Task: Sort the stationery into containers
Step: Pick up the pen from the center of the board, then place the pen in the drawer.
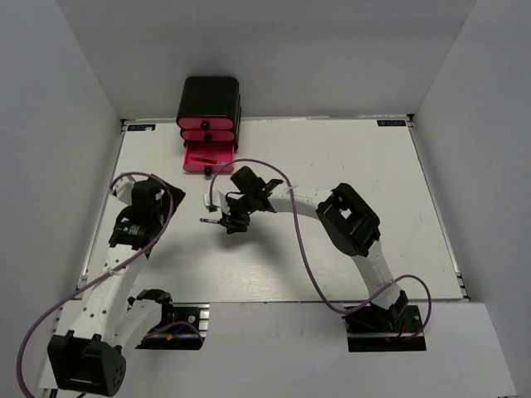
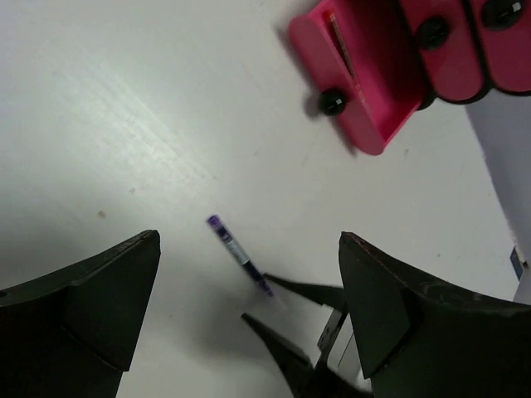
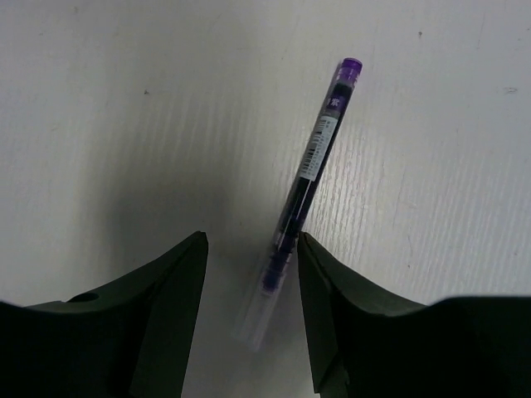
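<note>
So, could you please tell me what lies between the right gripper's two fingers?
The purple pen: its clear end lies on the table between the open fingers of the right gripper, nearer one of them. The right wrist view shows it.

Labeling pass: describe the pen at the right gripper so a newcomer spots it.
On the white table, before the black cabinet's open bottom drawer, sits the right gripper. The pen lies flat between its open jaws: thin, clear-barrelled, purple-capped, with a barcode label, unlike the red pen inside the drawer.
</note>
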`<state>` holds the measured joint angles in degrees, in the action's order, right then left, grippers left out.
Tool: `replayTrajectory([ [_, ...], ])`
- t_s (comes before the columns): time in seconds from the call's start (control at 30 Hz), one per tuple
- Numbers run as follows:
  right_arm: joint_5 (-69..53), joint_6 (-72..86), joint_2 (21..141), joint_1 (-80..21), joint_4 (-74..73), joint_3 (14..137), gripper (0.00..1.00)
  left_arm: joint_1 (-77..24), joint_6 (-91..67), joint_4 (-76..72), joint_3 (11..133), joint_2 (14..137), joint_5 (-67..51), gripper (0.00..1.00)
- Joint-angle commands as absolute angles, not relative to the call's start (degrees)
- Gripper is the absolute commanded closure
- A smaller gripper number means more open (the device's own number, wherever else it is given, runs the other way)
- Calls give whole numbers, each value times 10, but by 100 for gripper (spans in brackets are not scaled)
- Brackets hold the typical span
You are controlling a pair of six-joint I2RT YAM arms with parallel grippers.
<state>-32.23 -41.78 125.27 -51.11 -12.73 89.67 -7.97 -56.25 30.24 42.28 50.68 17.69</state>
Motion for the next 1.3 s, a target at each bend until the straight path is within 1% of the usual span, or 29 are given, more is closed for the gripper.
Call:
replayTrajectory([
  [0.0, -269, -386, 1276, -526, -134, 940, 46, -77, -592, 345, 390, 453, 180, 1],
  [0.2, -227, -386, 1289, -542, -127, 945, 49, -77, -603, 404, 373, 407, 180, 1],
  [0.37, -223, -393, 1294, -541, -145, 943, 60, -77, -628, 431, 345, 359, 180, 1],
  [0.4, -229, -395, 1295, -542, -152, 947, 71, -77, -628, 432, 345, 352, 180, 1],
  [0.47, -247, -403, 1298, -541, -185, 955, 82, -77, -635, 445, 339, 341, 180, 1],
  [0.5, -255, -404, 1298, -539, -194, 954, 92, -77, -635, 445, 333, 333, 175, 1],
  [0.57, -266, -412, 1294, -535, -223, 955, 100, -77, -641, 450, 327, 326, 175, 1],
  [0.63, -269, -406, 1282, -535, -235, 954, 100, -77, -641, 442, 316, 321, 161, 1],
  [0.77, -256, -377, 1246, -515, -200, 950, 100, -83, -641, 412, 293, 316, 133, 1],
  [0.87, -233, -369, 1228, -496, -147, 975, 100, -83, -641, 392, 279, 316, 120, 1],
  [0.9, -217, -370, 1228, -488, -121, 1009, 100, -83, -641, 387, 273, 321, 114, 1],
  [1.1, -198, -406, 1275, -465, -57, 1111, 100, -83, -641, 350, 256, 337, 93, 1],
  [1.27, -177, -432, 1299, -459, 65, 1107, 100, -83, -641, 338, 243, 349, 80, 1],
])
